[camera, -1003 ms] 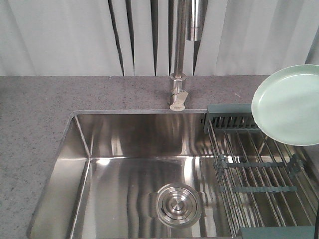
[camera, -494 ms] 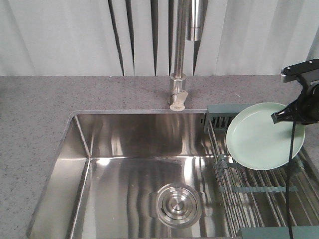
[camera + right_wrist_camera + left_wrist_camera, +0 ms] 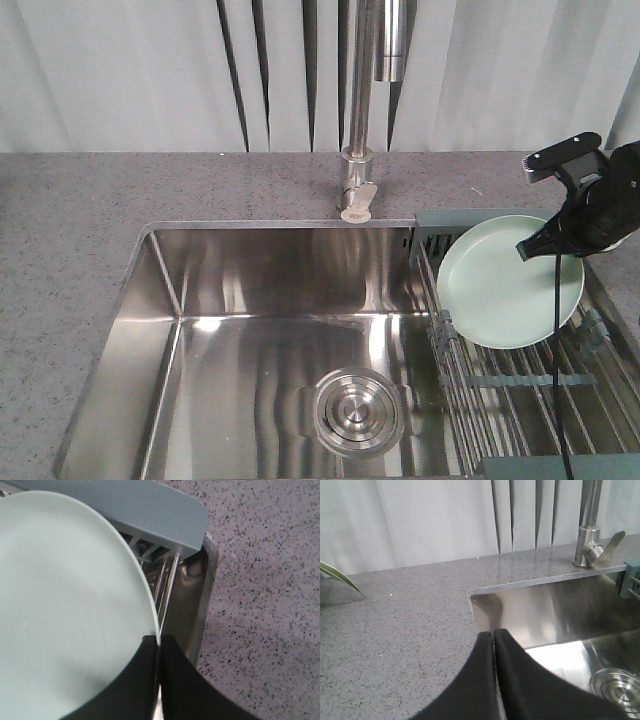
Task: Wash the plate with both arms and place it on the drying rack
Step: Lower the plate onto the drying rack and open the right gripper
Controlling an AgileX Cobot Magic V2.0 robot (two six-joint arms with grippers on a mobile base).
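The pale mint-green plate (image 3: 505,285) hangs tilted over the far end of the drying rack (image 3: 530,385), its lower edge near the rods. My right gripper (image 3: 545,245) is shut on the plate's right rim; in the right wrist view the fingertips (image 3: 158,641) pinch the rim of the plate (image 3: 65,605) above the rack's slotted end box (image 3: 150,515). My left gripper (image 3: 493,634) is shut and empty, over the counter edge at the sink's left corner; it does not show in the front view.
The steel sink basin (image 3: 260,340) holds a round drain cover (image 3: 358,410). The tap (image 3: 360,120) stands behind the sink. Grey speckled counter (image 3: 70,230) surrounds it. A thin black cable (image 3: 560,400) hangs over the rack. A leaf tip (image 3: 337,577) shows at the left.
The plate has moved left and down from the upper right corner toward the rack's far end. The right gripper has come into view with it.
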